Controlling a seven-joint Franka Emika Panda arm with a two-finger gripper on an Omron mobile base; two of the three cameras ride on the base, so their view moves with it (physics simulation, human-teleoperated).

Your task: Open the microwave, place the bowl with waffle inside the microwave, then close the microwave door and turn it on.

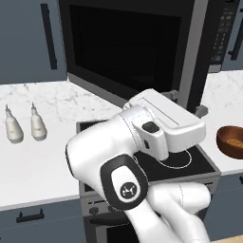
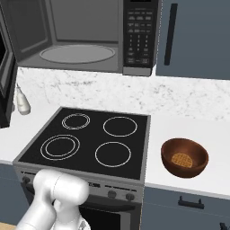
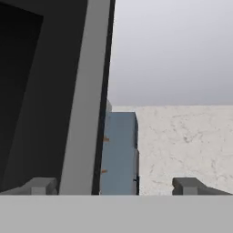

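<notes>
Hand view: microwave door (image 3: 50, 100) perhaps between fingertips (image 3: 43, 185)

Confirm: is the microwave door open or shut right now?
Open. The microwave door is swung wide out over the stove, and the right base view shows the microwave's bare grey interior and turntable.

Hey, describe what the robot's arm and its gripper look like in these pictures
The arm is glossy white with rounded, bulbous links. One joint carries a black rounded cap with a small white circular logo. The gripper has two small grey, blocky fingertips. No cables show.
</notes>
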